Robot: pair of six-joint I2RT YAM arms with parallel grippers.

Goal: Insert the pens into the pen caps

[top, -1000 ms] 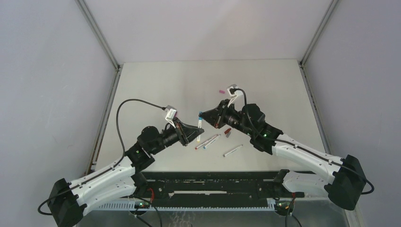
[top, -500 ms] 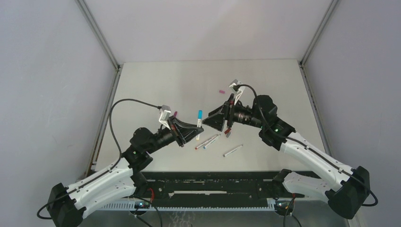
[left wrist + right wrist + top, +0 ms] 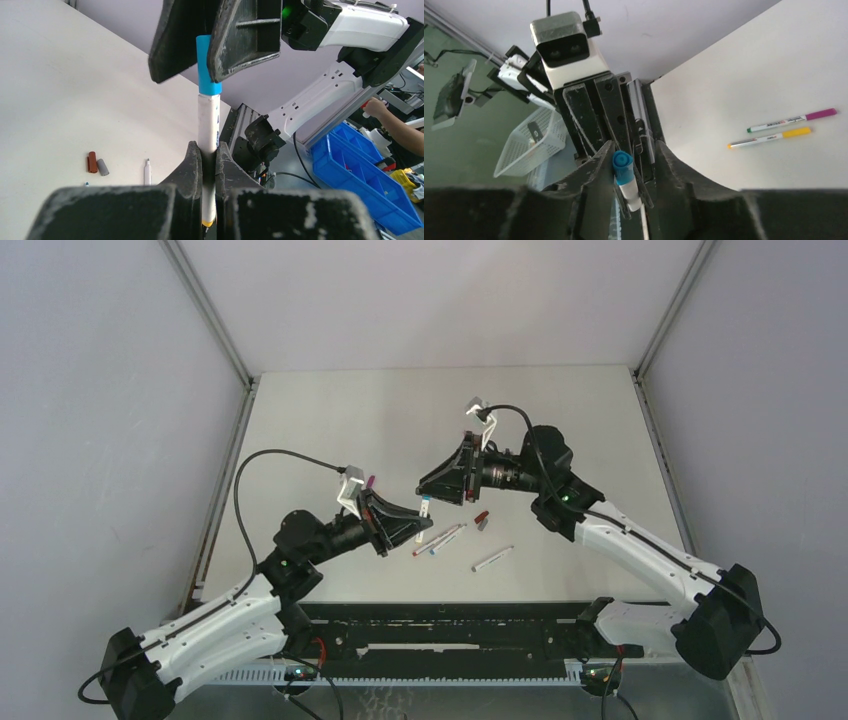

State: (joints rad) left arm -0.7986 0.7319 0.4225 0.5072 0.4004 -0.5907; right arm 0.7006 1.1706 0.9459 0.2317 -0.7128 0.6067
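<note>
The left gripper (image 3: pixel 207 150) was clenched on the lower barrel of a white pen (image 3: pixel 208 117), held upright with a blue cap (image 3: pixel 207 75) on its upper end. The right gripper (image 3: pixel 634 150) straddled that cap, jaws parted wider than it and, as far as could be seen, not pinching it. That pen looked capped, though how firmly could not be told. Beyond the right gripper lay a magenta-ended pen (image 3: pixel 791 120) and a yellow-ended pen (image 3: pixel 769 139), both seemingly capped. On the table (image 3: pixel 50 75) near the left gripper lay a dark red cap (image 3: pixel 91 162), a grey cap (image 3: pixel 102 167) just beside it and a bare pen (image 3: pixel 147 172). Two more pens (image 3: pixel 440 537) lay close under the left gripper, so much of the job appeared unfinished.
</note>
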